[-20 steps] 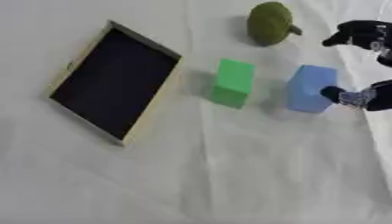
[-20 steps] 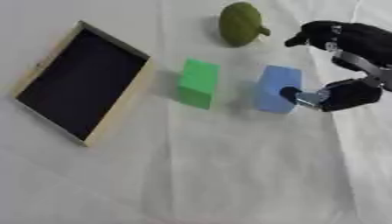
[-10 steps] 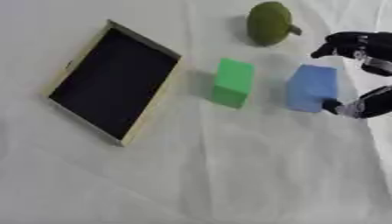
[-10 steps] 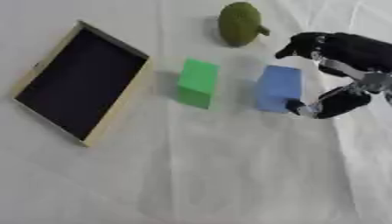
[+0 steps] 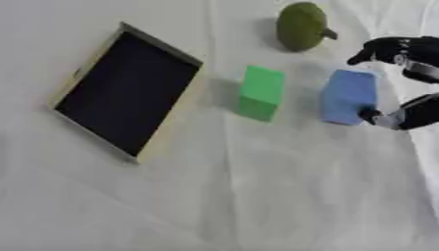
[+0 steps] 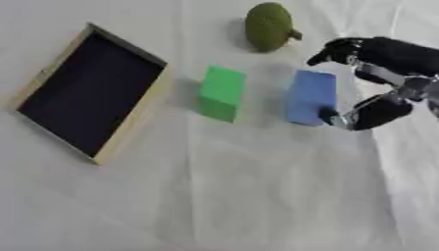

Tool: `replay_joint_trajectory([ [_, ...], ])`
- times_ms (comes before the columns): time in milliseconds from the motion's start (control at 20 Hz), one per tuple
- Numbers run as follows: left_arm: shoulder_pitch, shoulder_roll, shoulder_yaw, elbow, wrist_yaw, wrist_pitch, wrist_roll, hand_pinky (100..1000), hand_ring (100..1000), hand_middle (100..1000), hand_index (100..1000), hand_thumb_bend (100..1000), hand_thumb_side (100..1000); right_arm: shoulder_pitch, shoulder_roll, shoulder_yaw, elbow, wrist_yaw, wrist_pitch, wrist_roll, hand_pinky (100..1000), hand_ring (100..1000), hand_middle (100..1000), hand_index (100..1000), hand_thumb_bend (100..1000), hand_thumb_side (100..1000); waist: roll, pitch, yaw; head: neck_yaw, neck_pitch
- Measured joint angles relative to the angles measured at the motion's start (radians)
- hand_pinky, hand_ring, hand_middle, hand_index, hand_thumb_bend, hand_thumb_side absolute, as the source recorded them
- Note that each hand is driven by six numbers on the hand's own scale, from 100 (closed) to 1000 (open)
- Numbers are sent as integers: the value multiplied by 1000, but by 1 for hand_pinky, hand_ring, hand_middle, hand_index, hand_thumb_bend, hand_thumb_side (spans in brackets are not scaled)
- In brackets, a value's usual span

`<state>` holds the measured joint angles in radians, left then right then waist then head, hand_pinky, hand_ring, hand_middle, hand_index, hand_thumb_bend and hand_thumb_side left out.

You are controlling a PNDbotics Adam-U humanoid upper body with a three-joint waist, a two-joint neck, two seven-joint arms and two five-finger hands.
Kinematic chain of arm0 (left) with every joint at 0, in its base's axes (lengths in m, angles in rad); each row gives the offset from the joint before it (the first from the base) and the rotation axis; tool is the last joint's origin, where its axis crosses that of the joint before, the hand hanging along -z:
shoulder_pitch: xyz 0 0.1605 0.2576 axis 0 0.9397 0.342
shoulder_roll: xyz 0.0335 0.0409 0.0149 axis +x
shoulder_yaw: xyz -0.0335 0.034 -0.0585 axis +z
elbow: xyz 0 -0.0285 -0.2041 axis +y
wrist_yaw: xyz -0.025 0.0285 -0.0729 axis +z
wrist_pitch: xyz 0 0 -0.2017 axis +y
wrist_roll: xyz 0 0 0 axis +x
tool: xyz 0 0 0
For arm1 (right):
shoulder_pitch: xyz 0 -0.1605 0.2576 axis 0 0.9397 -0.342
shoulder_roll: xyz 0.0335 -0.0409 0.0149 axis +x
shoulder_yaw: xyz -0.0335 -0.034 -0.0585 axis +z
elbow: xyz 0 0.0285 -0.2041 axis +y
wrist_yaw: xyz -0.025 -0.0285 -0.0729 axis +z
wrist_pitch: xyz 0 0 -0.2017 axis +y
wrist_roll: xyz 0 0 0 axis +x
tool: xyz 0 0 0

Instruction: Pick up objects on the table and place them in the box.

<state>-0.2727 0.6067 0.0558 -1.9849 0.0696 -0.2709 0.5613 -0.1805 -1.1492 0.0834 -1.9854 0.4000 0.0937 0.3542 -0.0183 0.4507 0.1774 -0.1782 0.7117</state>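
A blue block lies right of centre on the white cloth. My right hand comes in from the right edge and is open around the block's right side: its thumb touches the lower right corner, and its dark fingers hover just past the upper right corner. A green block lies left of the blue one. A round olive-green fruit with a short stem sits at the top. The shallow wooden box with a dark floor lies tilted at the left, with nothing in it. My left hand does not show.
White cloth covers the whole table, with a few creases. The near half of it holds no objects. The two blocks lie a narrow gap apart, and the fruit sits close behind them.
My right hand has come down a little at the blue block, the thumb still at its lower right corner. The blocks, fruit and box have stayed put.
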Motion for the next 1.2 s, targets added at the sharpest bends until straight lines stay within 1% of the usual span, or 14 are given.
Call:
replay_joint_trajectory([
  [150, -1, 0, -2, 0, 0, 1, -2, 754, 784, 783, 832, 293, 803, -2, 2, 11, 0, -7, 18, 8, 919, 988, 806, 894, 226, 369, 0, 4, 1, -3, -1],
  [200, -1, 0, -2, 0, 1, 1, -2, 754, 784, 783, 832, 293, 803, -2, 3, 14, 0, -11, 21, 12, 919, 988, 806, 894, 226, 369, 0, 6, 2, -3, -1],
  [250, -1, 0, -2, 0, 1, 1, -2, 753, 783, 781, 830, 292, 803, -4, 4, 16, 0, -15, 24, 15, 914, 982, 755, 873, 178, 398, 0, 6, 2, -4, -1],
  [400, -2, 0, -2, 0, 1, 0, -4, 753, 783, 780, 829, 292, 802, -6, 9, 17, 0, -34, 31, 24, 908, 967, 660, 806, 123, 438, 0, 7, 2, -5, -1],
  [500, -3, -1, -3, 0, 1, 0, -5, 753, 783, 780, 829, 291, 802, -10, 9, 17, 0, -51, 35, 30, 903, 949, 591, 743, 106, 444, 0, 9, 2, -5, -1],
  [650, -4, -1, -3, 0, 1, 1, -6, 752, 782, 780, 829, 288, 803, -13, 10, 17, 0, -72, 37, 34, 893, 911, 539, 689, 113, 404, 0, 11, 2, -5, -1],
  [800, -4, -1, -3, 0, 1, 2, -7, 753, 782, 780, 829, 288, 803, -14, 11, 17, 0, -84, 37, 30, 889, 891, 523, 673, 155, 356, 0, 11, 2, -5, -1],
  [850, -5, -1, -3, 0, 1, 2, -7, 753, 783, 780, 829, 288, 804, -14, 11, 17, 0, -86, 36, 28, 883, 863, 507, 656, 215, 285, 0, 11, 2, -5, -1],
  [950, -5, -1, -3, 0, 1, 3, -8, 753, 783, 781, 829, 287, 805, -14, 11, 18, -3, -92, 35, 24, 880, 830, 484, 631, 272, 208, 0, 11, 2, -7, -1],
  [1000, -5, -1, -3, 0, 1, 3, -9, 753, 783, 781, 829, 286, 805, -15, 12, 19, -5, -94, 35, 20, 880, 826, 480, 628, 281, 199, 0, 11, 2, -8, -1],
  [1050, -5, -1, -3, 0, 1, 3, -9, 753, 783, 781, 829, 287, 804, -17, 14, 20, -6, -95, 36, 15, 880, 811, 464, 611, 308, 157, 0, 11, 2, -8, -1],
  [1100, -5, -1, -3, 0, 1, 4, -9, 753, 783, 781, 829, 287, 804, -18, 17, 20, -6, -95, 36, 7, 880, 809, 462, 610, 312, 150, 0, 11, 2, -8, -1],
  [1150, -5, -1, -3, 0, 1, 4, -9, 753, 783, 781, 829, 286, 805, -18, 19, 20, -6, -95, 35, -2, 877, 783, 448, 594, 350, 100, 0, 11, 1, -8, -1],
  [1200, -5, -1, -3, 0, 1, 4, -9, 753, 783, 781, 829, 286, 805, -18, 20, 20, -6, -95, 33, -15, 876, 780, 445, 591, 356, 100, 0, 11, 1, -8, -1],
])
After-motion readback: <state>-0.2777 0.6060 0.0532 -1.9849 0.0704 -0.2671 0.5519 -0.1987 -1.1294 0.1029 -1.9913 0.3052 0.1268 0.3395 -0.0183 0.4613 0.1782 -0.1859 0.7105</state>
